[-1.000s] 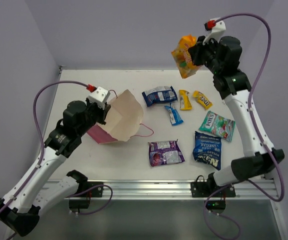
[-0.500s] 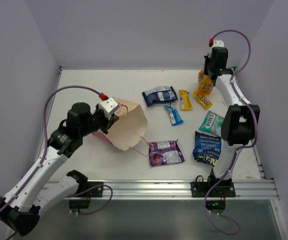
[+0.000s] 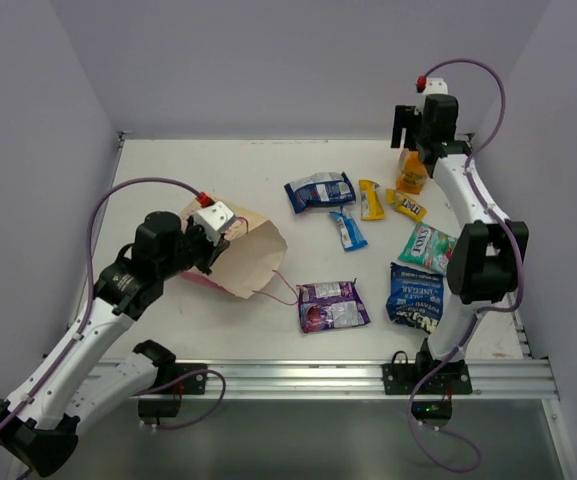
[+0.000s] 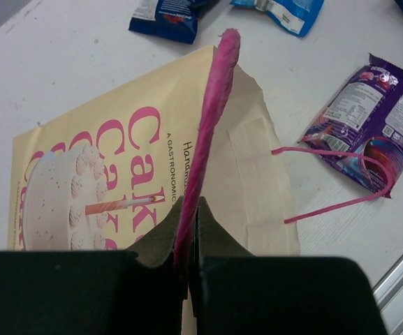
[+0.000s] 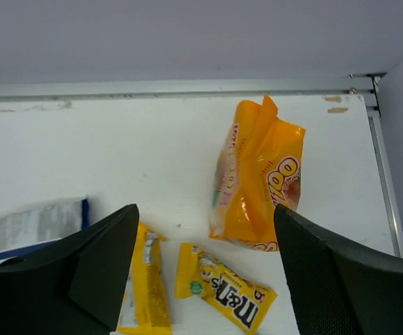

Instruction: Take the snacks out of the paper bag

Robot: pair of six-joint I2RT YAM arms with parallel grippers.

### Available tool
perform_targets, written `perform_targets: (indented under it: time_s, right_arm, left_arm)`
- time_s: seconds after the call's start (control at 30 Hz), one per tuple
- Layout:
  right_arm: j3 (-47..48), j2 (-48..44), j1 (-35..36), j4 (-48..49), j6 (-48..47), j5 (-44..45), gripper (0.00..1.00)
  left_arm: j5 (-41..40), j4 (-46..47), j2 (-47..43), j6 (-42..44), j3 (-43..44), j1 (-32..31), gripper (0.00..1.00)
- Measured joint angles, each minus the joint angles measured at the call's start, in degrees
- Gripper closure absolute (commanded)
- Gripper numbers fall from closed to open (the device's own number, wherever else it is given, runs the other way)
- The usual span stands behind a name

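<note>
The tan paper bag [image 3: 243,258] lies tipped on its side at the left, mouth toward the middle. My left gripper [image 3: 211,238] is shut on one of its pink string handles [image 4: 214,105]; the cake print [image 4: 82,195] faces up. An orange pouch [image 3: 411,172] rests on the table at the far right, just below my right gripper [image 3: 414,140]. That gripper [image 5: 202,209] is open and apart from the orange pouch [image 5: 257,174]. Other snacks lie spread out: blue pouch [image 3: 320,190], yellow bar [image 3: 370,199], yellow M&M's pack [image 3: 406,203], small blue wrapper [image 3: 347,230], teal pouch [image 3: 432,248], dark blue pouch [image 3: 415,295], purple pouch [image 3: 332,304].
The bag's other pink string handle [image 3: 286,288] trails toward the purple pouch [image 4: 372,125]. Purple walls close in the table at the back and both sides. The metal rail [image 3: 348,375] runs along the near edge.
My right arm came down from high up with the orange pouch, set it at the far right and opened. My left gripper lowered the bag onto its side.
</note>
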Motion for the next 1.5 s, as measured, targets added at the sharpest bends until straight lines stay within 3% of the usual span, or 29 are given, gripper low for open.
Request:
perform_targets:
  time_s: [0.2, 0.4, 0.73, 1.0, 1.23, 1.5]
  right_arm:
    - [-4.4, -16.9, 2.9, -1.3, 4.4, -7.0, 0.18]
    - [-11.4, -32.1, 4.2, 0.8, 11.0, -17.3, 0.17]
    - [-23.1, -37.1, 4.1, -0.6, 16.8, -24.0, 0.16]
    - [-25.9, -42.4, 4.1, -0.4, 18.6, -25.7, 0.16]
    - [-27.0, -42.7, 4.1, -0.2, 19.8, -27.3, 0.16]
    - [-27.1, -42.8, 4.1, -0.2, 20.2, -28.0, 0.16]
  left_arm:
    - [-5.0, 4.5, 4.5, -2.4, 4.6, 0.0, 1.00]
    - [-13.6, 11.4, 14.4, -11.7, 12.4, 2.9, 1.00]
    - [-17.5, 16.0, 20.8, -27.2, 18.2, 12.7, 1.00]
    - [-17.7, 22.2, 23.3, -27.2, 14.1, 21.9, 1.00]
    - [-10.8, 29.1, 34.5, -28.5, 15.4, 34.2, 1.00]
    - [-7.4, 30.4, 40.3, -29.6, 21.7, 37.9, 1.00]
